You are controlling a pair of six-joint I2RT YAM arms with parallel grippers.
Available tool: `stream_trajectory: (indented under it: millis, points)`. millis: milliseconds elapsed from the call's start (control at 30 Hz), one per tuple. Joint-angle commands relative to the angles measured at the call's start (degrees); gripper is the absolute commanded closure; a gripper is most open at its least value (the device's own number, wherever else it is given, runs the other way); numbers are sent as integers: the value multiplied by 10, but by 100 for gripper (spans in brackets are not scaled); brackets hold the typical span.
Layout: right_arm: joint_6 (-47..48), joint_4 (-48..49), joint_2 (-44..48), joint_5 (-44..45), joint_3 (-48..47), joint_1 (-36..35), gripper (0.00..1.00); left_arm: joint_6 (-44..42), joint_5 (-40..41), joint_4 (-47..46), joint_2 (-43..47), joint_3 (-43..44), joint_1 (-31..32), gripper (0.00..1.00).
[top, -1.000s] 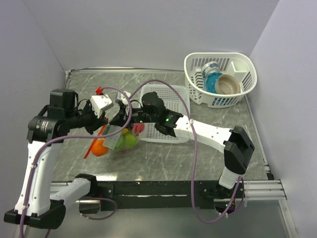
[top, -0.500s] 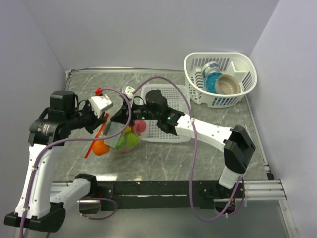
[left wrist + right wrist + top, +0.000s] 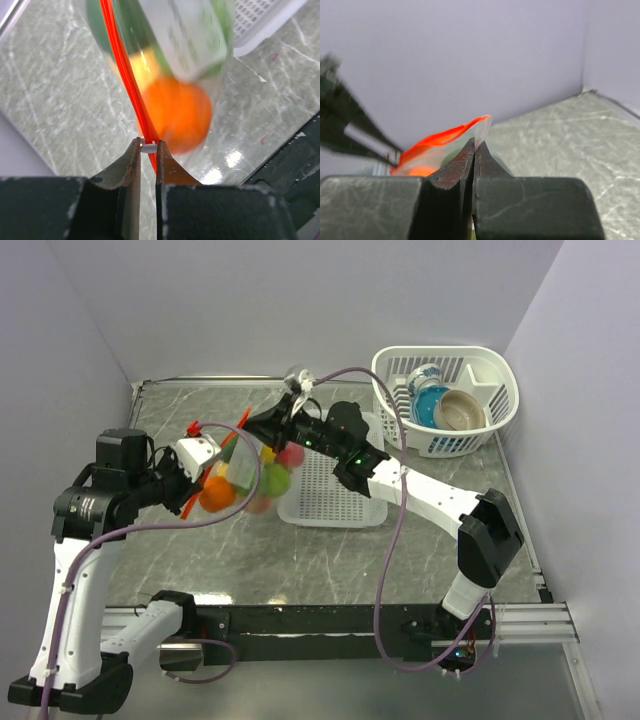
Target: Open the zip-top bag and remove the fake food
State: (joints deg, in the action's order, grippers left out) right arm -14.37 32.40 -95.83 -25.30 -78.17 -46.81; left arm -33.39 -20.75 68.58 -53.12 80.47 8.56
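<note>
The bag (image 3: 245, 468) hangs in the air over the table (image 3: 330, 560), with the toy fruits (image 3: 217, 495) inside. The left gripper (image 3: 148, 146) pinches its orange strip (image 3: 120, 65). The right gripper (image 3: 474, 146) squeezes the bag's top edge. A white tray (image 3: 335, 495) sits just beside it.

A white slotted basket (image 3: 396, 420) stands at the back right corner of the grey marbled table (image 3: 300, 560), holding a blue dish (image 3: 428, 392) and a tan bowl (image 3: 460, 412) side by side. A shallow white slotted tray (image 3: 325, 495) lies mid-table, near it.
</note>
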Motion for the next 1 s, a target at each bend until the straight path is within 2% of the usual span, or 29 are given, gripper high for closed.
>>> stream_trajectory:
  millis: [0,267,533,567,600,633,700,733,800,967]
  points:
    - [-77,151,5,111,-18,34,100,10,56,46,19,-3,-4,89]
    - [-110,155,-23,180,-40,55,100,6,125,25,50,-49,-8,90]
    - [-127,152,-31,144,-51,76,100,25,137,-26,55,-81,-11,87]
    - [-130,145,-37,130,-67,74,100,36,143,-42,50,-77,-12,85]
    - [-138,141,-52,99,-77,73,100,72,170,-95,44,-72,-13,79]
    - [-141,134,-59,85,-88,70,100,95,198,-131,34,-62,-15,80]
    - [-138,108,-88,53,-125,54,100,156,248,-243,21,-53,-28,90]
    - [-138,101,-99,44,-137,49,100,172,281,-268,1,-39,-37,94]
    - [-144,90,-133,24,-177,34,100,202,276,-299,-26,-22,-74,99]
    - [-185,82,-217,-28,-294,28,99,199,233,-367,-117,-5,-141,99]
